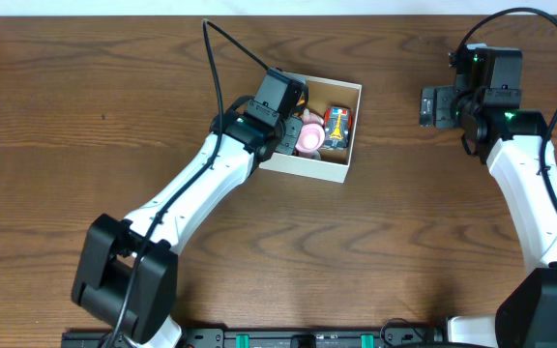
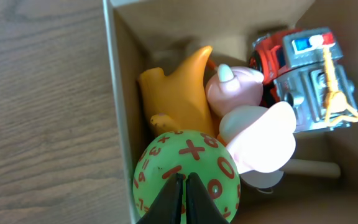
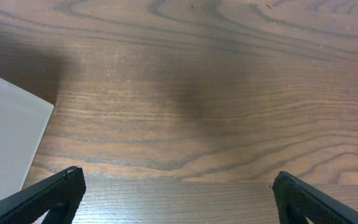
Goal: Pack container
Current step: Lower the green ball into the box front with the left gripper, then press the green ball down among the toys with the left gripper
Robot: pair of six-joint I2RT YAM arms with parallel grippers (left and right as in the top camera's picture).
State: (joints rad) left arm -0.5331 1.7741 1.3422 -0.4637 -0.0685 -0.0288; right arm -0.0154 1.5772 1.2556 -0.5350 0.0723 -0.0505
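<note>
Brown table [image 1: 66, 97], container [image 1: 317, 171] half behind arm [image 1: 201, 184]

Container [image 1: 309, 167]: white square box, brown inside, open-top, upright, partly filled.

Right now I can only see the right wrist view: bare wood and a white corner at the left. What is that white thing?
Observer: It looks like a side wall of the container, a small open cardboard box that shows only partly from overhead.
Operator: Is anything in it?
Observer: Yes, toys: a green ball with red symbols, an orange toy, a pink toy and a red and silver toy.
Operator: And the other arm?
Observer: The left gripper is over the box with its jaws shut and its tips at the green ball. I cannot tell if they touch it.
</note>
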